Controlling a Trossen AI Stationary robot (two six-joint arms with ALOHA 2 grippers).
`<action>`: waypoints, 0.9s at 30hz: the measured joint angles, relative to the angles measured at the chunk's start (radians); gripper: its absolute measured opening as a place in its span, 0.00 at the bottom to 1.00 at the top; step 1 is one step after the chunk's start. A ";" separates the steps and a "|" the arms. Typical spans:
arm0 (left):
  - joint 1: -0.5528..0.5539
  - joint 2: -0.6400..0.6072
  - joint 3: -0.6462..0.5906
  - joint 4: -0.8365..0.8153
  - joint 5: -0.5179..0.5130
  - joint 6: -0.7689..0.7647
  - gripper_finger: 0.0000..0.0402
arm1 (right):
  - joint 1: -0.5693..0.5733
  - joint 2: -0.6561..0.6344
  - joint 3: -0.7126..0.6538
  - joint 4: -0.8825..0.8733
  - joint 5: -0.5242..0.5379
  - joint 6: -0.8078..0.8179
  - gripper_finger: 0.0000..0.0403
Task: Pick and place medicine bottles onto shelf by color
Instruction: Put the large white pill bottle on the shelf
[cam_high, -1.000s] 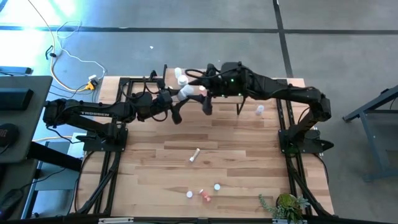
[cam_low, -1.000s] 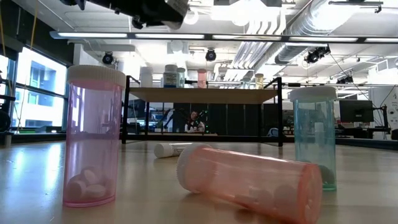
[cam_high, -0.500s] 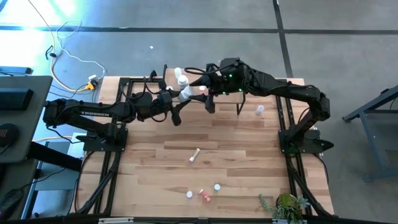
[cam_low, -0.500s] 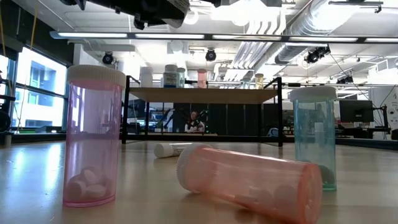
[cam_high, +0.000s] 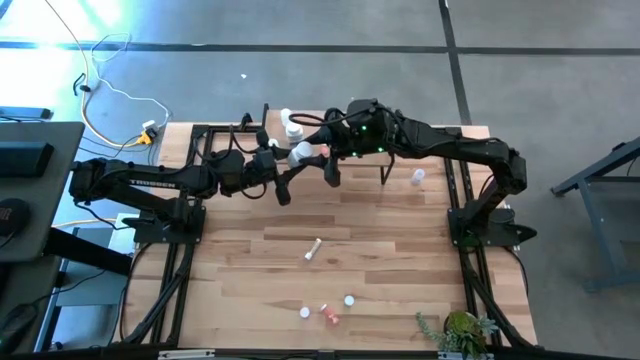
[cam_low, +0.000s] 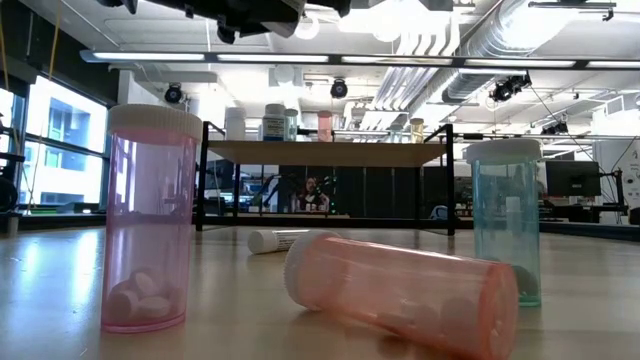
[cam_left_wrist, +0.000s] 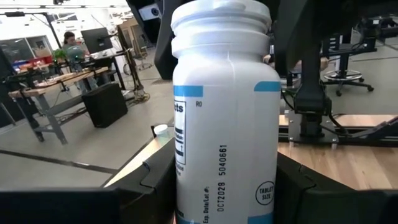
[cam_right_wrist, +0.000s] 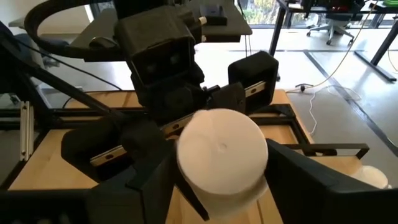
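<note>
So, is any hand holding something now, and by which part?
The left hand holds a white bottle by its lower body. The right hand has its fingers around the cap, closing; grip not certain.

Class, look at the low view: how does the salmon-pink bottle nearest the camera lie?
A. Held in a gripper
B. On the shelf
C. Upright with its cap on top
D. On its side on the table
D: the salmon-pink bottle lies on its side on the table, between an upright pink bottle and an upright teal bottle.

A small green potted plant (cam_high: 458, 330) sits at the tabletop's five o'clock corner. A yellow power strip (cam_high: 148, 130) with white cables lies on the floor toward ten o'clock.
</note>
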 joint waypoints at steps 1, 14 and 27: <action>0.000 0.000 0.000 -0.002 0.000 0.000 0.39 | 0.000 0.000 0.000 0.000 -0.001 0.000 0.51; 0.000 0.000 0.000 -0.003 -0.002 -0.003 0.40 | 0.000 -0.001 0.000 -0.008 0.001 0.013 0.39; 0.000 0.000 -0.001 0.001 0.001 0.079 0.56 | 0.000 -0.001 0.000 -0.030 0.002 0.041 0.39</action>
